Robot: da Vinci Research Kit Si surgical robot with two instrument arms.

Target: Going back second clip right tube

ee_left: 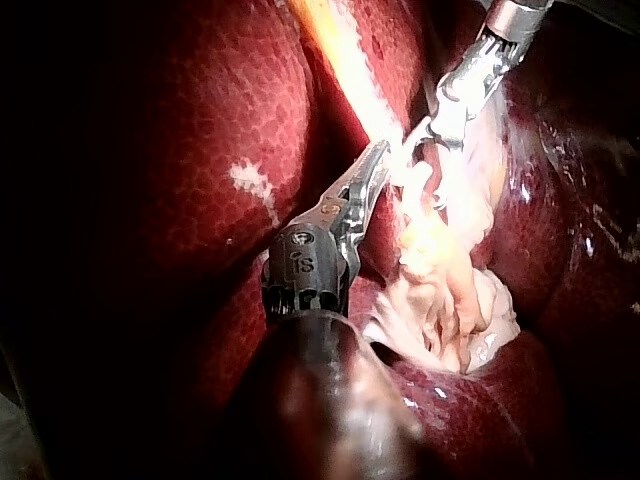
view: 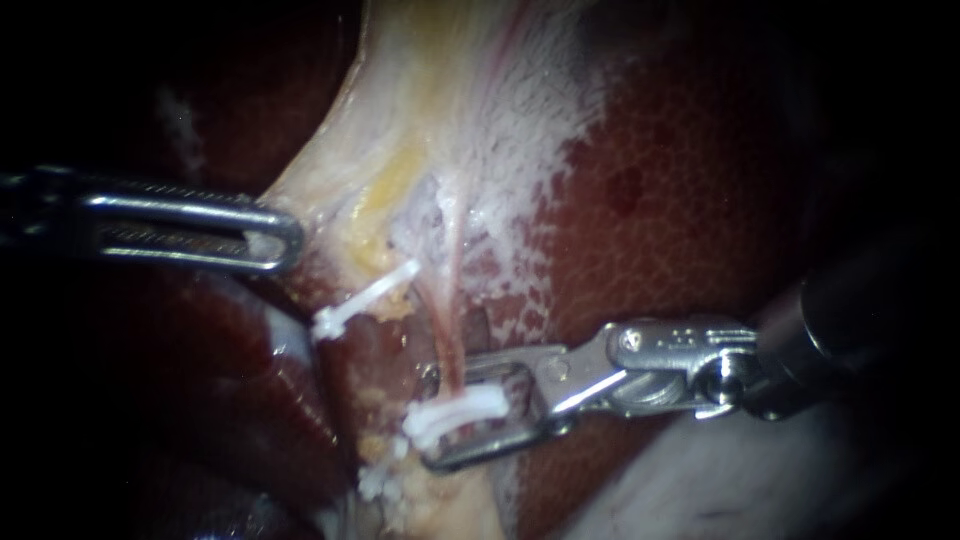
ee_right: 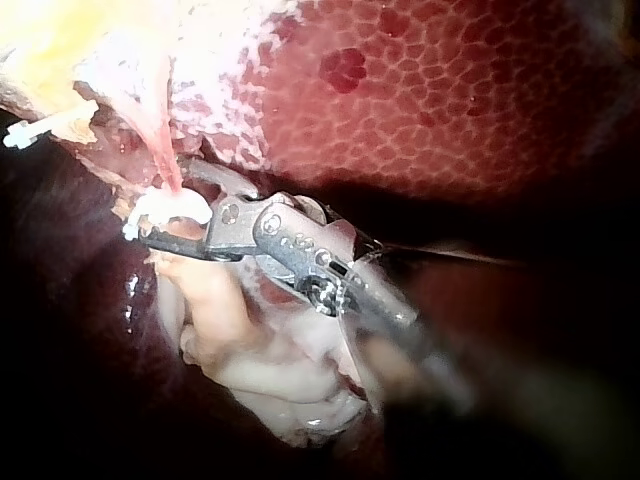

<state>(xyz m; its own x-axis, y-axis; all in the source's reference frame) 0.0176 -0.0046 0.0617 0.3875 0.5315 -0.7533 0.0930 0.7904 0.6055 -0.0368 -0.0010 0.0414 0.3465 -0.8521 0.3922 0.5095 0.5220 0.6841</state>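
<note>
The curved white plastic clip (view: 455,413) sat across the thin pink tube (view: 457,330), low on it and nearest the camera. The right instrument (view: 437,418), with slender steel windowed jaws, held them spread above and below the clip on that tube, with a gap showing. Just left of the tube, a straight white second clip (view: 362,298) lay slanted. Farther left of the tube, the left instrument (view: 290,238) had its ridged steel jaws pressed together, pinching pale yellowish tissue (view: 400,120). Behind the tube spread the mottled dark-red liver (view: 680,200).
</note>
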